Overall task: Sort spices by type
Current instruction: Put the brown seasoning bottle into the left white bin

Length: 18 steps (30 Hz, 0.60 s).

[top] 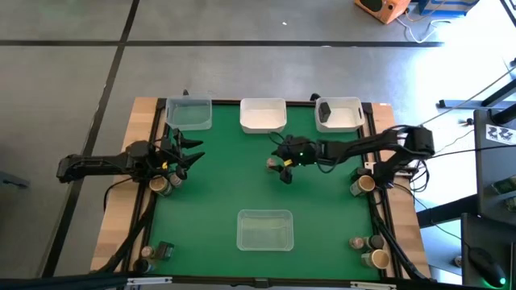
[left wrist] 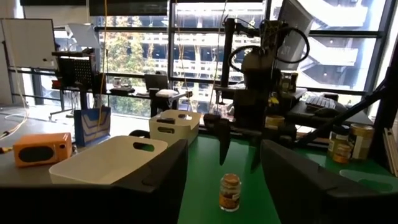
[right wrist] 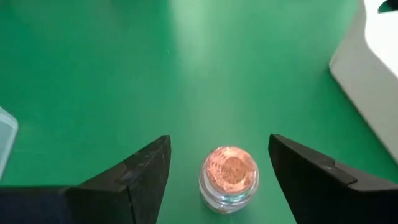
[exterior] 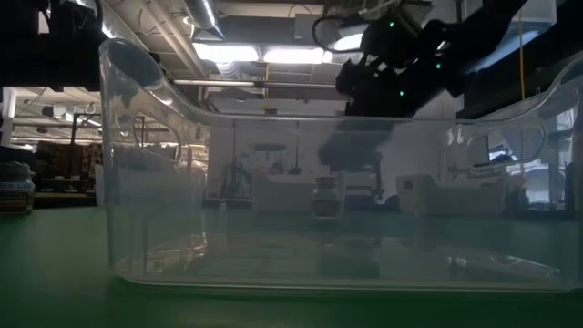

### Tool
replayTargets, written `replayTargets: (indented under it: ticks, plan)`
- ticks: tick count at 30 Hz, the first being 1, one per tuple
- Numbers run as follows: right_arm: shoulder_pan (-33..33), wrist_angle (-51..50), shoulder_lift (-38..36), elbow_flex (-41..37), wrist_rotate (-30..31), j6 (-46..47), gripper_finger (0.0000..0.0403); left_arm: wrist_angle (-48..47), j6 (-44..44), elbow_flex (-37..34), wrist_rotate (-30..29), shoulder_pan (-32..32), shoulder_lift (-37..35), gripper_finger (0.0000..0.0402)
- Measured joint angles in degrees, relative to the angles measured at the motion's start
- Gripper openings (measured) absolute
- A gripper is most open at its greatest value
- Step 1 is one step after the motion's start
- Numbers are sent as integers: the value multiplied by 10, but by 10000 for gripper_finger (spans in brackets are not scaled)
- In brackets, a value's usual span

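Clear glass jar (right wrist: pixel 229 180) on matt green table (right wrist: pixel 124 74).

I see the green tabletop (top: pixel 226 193) carrying three trays along its far edge: a clear tray (top: pixel 189 113) toward the far left corner, a white tray (top: pixel 263 114) at the middle and another white tray (top: pixel 341 113) toward the far right corner. A fourth clear tray (top: pixel 264 229) sits by the middle of the near edge. One spice jar (top: pixel 272 164) stands alone near the centre, and I make out more jars at the left edge (top: pixel 162 184), the right edge (top: pixel 362 184) and the near right corner (top: pixel 372 256).
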Motion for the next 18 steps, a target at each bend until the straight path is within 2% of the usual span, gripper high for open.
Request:
replayTargets:
  ticks: [14,18]
  plan:
    - [0,38,57,0,1,4,270,0,0,0,0,0,0,184]
    - [0,34,69,0,17,4,250,0,0,0,0,0,0,184]
